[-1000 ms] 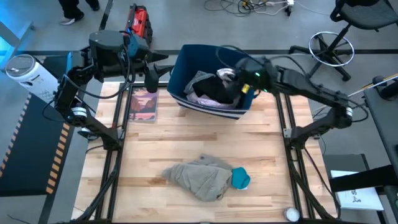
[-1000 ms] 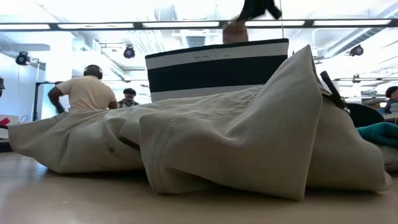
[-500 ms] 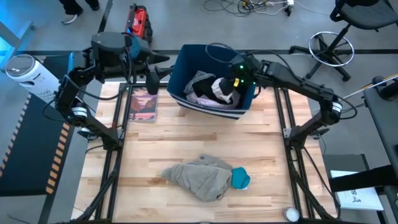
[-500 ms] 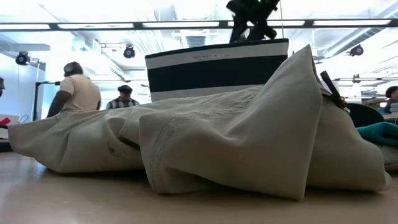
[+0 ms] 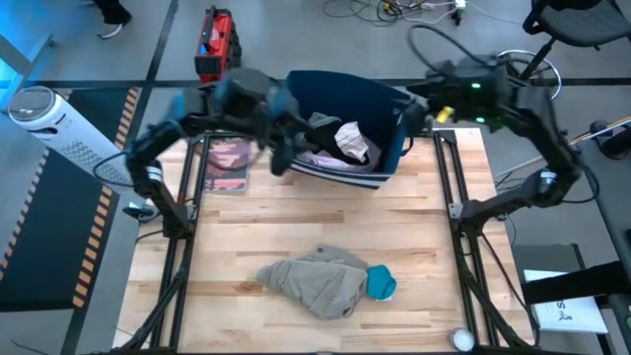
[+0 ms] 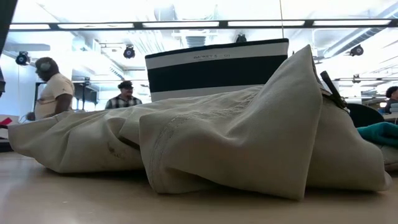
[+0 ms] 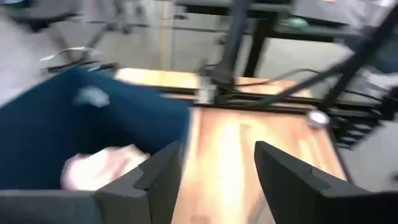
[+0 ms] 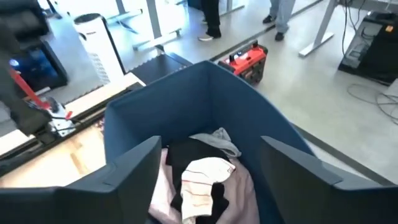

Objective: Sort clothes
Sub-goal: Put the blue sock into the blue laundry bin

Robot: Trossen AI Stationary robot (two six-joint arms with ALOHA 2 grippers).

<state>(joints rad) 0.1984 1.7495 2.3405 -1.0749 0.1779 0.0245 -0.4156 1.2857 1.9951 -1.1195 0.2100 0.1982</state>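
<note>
- The left gripper (image 5: 281, 158) hung with fingers spread and empty, just outside the near-left wall of the navy bin (image 5: 380, 99).
- The right gripper (image 5: 412, 116) was also parted and held nothing, by the bin's far-right corner.
- Between them, inside the bin, lay black, pale pink and grey clothes topped by a striped sock (image 8: 202, 177).
- Well toward the table's front lay a grey-beige garment (image 5: 315, 281), a teal piece (image 5: 381, 282) touching it.
</note>
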